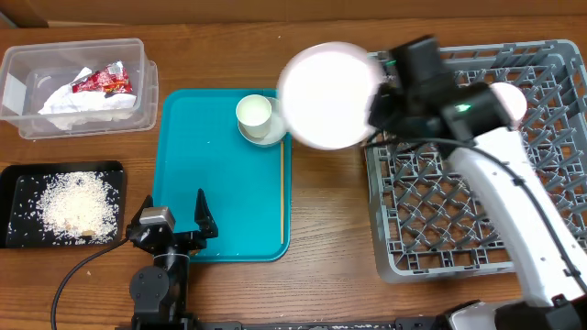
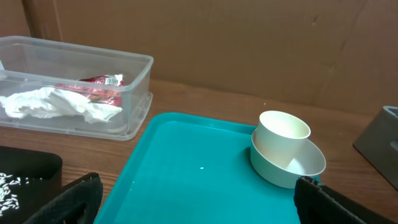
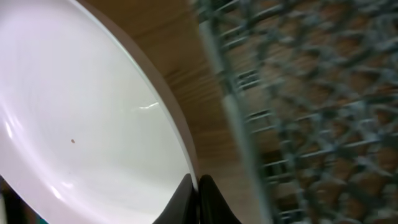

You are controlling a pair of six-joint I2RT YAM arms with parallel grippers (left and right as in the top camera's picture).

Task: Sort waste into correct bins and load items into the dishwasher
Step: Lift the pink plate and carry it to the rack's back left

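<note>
Nearest us, the left tool (image 1: pixel 174 215) hangs with its jaws spread wide and empty over the near end of the teal tray (image 1: pixel 220 183). We see little risk there unless it reaches forward while the other arm is loaded. Beside it, the black tray (image 1: pixel 18 174) holds the rice (image 1: pixel 78 206).

Farther along the teal tray, the cup (image 2: pixel 283 134) sits tilted inside the bowl (image 2: pixel 298 168), with the wooden stick (image 1: pixel 281 192) lying along the tray's right edge. That leaning cup is our first worry, since a nudge to the bowl could tip it out.

Just past them, the right tool (image 3: pixel 198 186) is clamped tight on the rim of the large plate (image 1: pixel 326 94). It holds the plate in the air between the teal tray and the dish rack (image 1: pixel 417 206), and from overhead the plate's edge overlaps the bowl. This is where we think things are most likely to go wrong. The pinch covers only a thin strip of smooth rim and most of the plate's weight hangs off to one side, so the plate could pivot or slip out. If it comes in too low, its edge could strike the rack's wall or jam against a peg instead of settling between the rows. We cannot tell its height above the rack.

Farthest off, the clear tub (image 1: pixel 142 55) holds the napkins (image 1: pixel 78 101) and the wrapper (image 1: pixel 103 82), well away from any of this.
</note>
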